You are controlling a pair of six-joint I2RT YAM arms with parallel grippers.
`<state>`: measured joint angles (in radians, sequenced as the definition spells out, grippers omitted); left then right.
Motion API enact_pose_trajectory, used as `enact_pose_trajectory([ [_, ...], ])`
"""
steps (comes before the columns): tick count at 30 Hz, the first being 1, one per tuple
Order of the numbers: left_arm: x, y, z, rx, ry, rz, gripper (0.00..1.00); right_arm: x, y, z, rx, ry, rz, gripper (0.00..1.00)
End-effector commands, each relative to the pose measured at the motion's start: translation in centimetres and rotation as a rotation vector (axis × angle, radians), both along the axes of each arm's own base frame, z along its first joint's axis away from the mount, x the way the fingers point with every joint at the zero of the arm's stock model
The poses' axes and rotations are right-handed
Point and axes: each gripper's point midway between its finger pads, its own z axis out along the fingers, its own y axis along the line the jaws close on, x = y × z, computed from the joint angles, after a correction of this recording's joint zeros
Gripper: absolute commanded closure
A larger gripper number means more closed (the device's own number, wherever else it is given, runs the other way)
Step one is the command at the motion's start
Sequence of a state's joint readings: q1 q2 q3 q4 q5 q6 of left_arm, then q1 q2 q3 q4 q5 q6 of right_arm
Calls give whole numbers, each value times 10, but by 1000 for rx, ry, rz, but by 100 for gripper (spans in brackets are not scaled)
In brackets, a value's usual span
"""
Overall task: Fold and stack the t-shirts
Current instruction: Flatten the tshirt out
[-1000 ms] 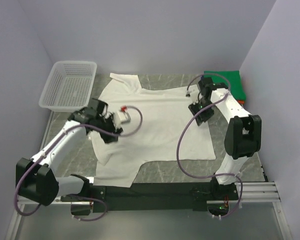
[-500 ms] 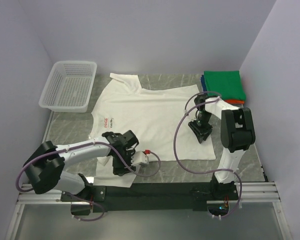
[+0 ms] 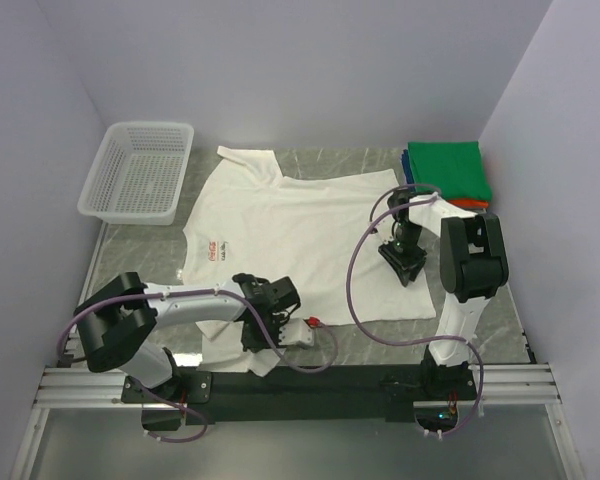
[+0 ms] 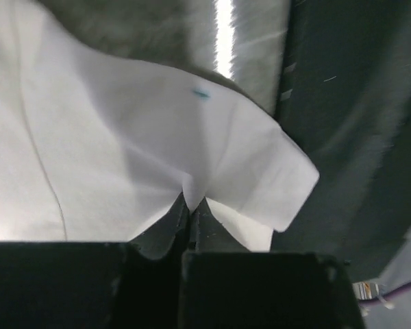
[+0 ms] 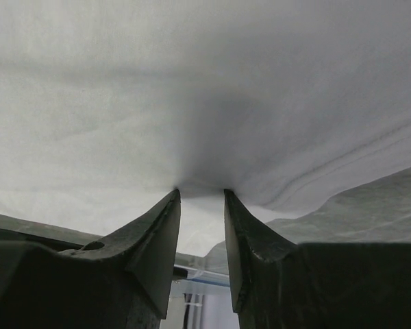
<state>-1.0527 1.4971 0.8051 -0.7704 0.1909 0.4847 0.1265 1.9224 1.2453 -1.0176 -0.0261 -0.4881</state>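
A white t-shirt with a small red chest logo lies spread flat on the table. My left gripper is at its near-left sleeve, low by the front rail. In the left wrist view the left gripper is shut on a pinch of the white sleeve cloth. My right gripper points down on the shirt's right side. Seen from the right wrist, that gripper has its jaws apart, tips pressed against the white cloth, with nothing between them. Folded t-shirts are stacked at the back right, green on top.
A white mesh basket stands at the back left. The black front rail runs just under the held sleeve. Blue and orange edges show under the green tee. Purple walls close in on both sides.
My left arm swung from the shirt's left middle down to the near sleeve and shut on the cloth. My right gripper came nearer along the shirt's right side and its jaws narrowed.
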Motion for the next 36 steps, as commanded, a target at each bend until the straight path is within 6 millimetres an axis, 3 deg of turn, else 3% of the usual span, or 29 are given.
enact_pose_trajectory([
  [1, -36, -35, 23, -104, 194, -71, 99, 16, -6, -1, -17, -35, 22, 60],
  [5, -63, -47, 42, -131, 320, -126, 99, 4, -9, 0, -17, 0, 43, 61],
  [10, -74, -55, 58, -158, 388, -174, 99, -23, -19, 0, -52, 54, 89, 61],
  [12, -83, -54, 64, -154, 446, -191, 89, -31, -23, -1, -63, 75, 103, 61],
  [13, -85, -56, 66, -160, 452, -202, 67, -37, -25, -3, -67, 92, 115, 61],
  [14, -85, -56, 68, -166, 450, -208, 61, -40, -26, -4, -69, 100, 119, 61],
  [18, -72, -64, 92, -294, 372, -185, 54, -56, -32, -4, -83, 142, 154, 61],
  [21, -29, -61, 110, -378, 332, -40, 56, -62, -35, 3, -81, 151, 194, 62],
  [22, 0, -53, 112, -399, 305, 63, 56, -59, -36, 7, -76, 137, 202, 62],
  [23, 17, -47, 113, -411, 283, 112, 57, -55, -36, 10, -78, 120, 200, 62],
  [24, 36, -41, 113, -423, 252, 161, 58, -49, -35, 15, -73, 91, 190, 62],
  [25, 73, -26, 111, -436, 171, 266, 58, -34, -32, 23, -60, 41, 174, 62],
  [27, 106, -9, 104, -433, 103, 370, 58, -20, -25, 32, -6, 1, 129, 62],
  [28, 142, 7, 99, -436, -1, 457, 58, -4, -23, 40, -5, -57, 107, 62],
  [31, 188, 39, 82, -407, -100, 593, 58, 16, -13, 43, 37, -109, 71, 62],
  [36, 217, 77, 48, -328, -90, 725, 58, 19, -9, 16, 45, -54, 41, 62],
])
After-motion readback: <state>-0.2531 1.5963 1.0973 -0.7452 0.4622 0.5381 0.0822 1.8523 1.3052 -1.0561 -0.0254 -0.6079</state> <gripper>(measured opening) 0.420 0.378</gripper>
